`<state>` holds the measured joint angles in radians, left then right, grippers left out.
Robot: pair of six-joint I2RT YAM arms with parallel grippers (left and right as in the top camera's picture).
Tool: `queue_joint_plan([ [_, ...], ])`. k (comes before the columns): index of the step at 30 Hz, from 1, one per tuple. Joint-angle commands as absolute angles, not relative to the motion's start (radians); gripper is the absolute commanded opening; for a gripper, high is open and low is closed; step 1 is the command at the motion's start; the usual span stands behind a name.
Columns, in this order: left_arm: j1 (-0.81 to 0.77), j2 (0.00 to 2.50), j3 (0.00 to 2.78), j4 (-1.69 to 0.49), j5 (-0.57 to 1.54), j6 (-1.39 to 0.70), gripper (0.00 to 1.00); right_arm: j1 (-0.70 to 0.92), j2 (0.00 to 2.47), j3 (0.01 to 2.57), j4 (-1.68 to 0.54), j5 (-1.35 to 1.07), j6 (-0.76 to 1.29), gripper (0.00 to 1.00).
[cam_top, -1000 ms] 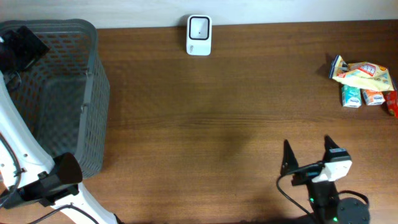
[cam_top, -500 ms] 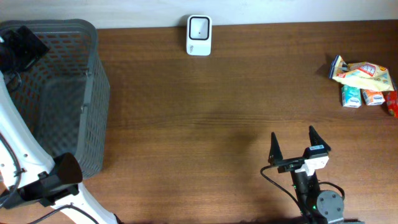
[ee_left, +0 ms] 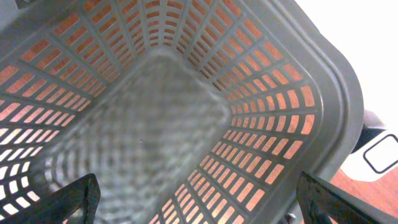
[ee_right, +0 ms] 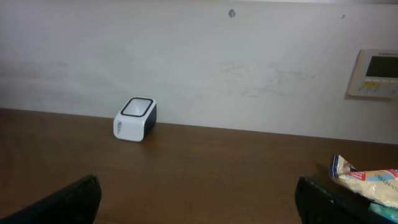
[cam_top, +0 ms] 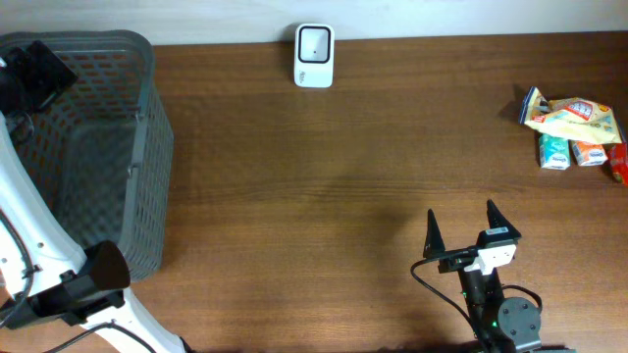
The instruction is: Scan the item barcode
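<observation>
We see the right fingers spread wide near the front edge of the desk, holding nothing, with only bare wood between them. The left fingers are also spread wide and empty. They hang above the grey slotted basket at the desk's left end, and the left wrist view looks straight down into it.

The items to scan lie in a small cluster at the far right edge of the desk, well apart from both pairs of fingers. There is a yellow snack bag with red and white print. Just in front of it are a teal carton, an orange carton and a red pack cut off by the frame edge. Their printing is too small for us to read.

The white scanner, with its dark-rimmed window, stands at the back edge of the desk, between the basket and the items. In the right wrist view a wall panel with a dark display shows, and its lettering is illegible.
</observation>
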<state>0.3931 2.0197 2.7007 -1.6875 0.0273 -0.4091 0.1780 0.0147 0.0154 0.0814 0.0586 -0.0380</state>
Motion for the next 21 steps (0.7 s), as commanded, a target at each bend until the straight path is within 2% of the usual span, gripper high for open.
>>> queue_joint_plan([
  [1,0.396,2.000,2.709,-1.688,0.031,-0.414,0.99,0.168,0.004,0.006,0.084,0.063,-0.045,0.99],
  [21,0.396,2.000,2.709,-1.688,0.031,-0.414,0.99,0.168,0.004,0.006,0.154,0.249,-0.045,0.99],
])
